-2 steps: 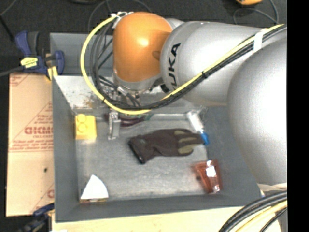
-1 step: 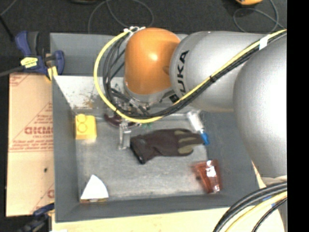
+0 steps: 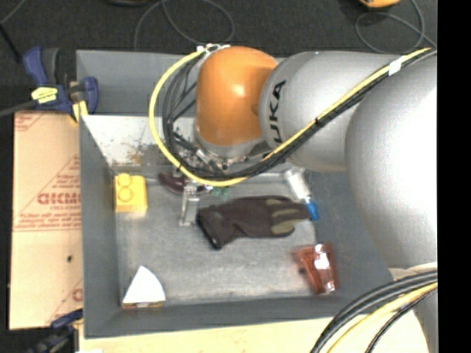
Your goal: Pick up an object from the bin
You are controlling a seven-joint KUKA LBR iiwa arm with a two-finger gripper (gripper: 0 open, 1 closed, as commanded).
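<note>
Near the middle of the grey metal bin (image 3: 221,269), the gripper (image 3: 189,206) hangs under the arm's orange cover (image 3: 232,94), just beside the left end of a dark glove (image 3: 254,218) lying flat. Whether it is spread or pressed together cannot be told; a yellow block (image 3: 129,193) sits to its left

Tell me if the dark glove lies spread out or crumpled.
Spread out: the dark glove lies flat and lengthwise on the bin floor, not balled up.
</note>
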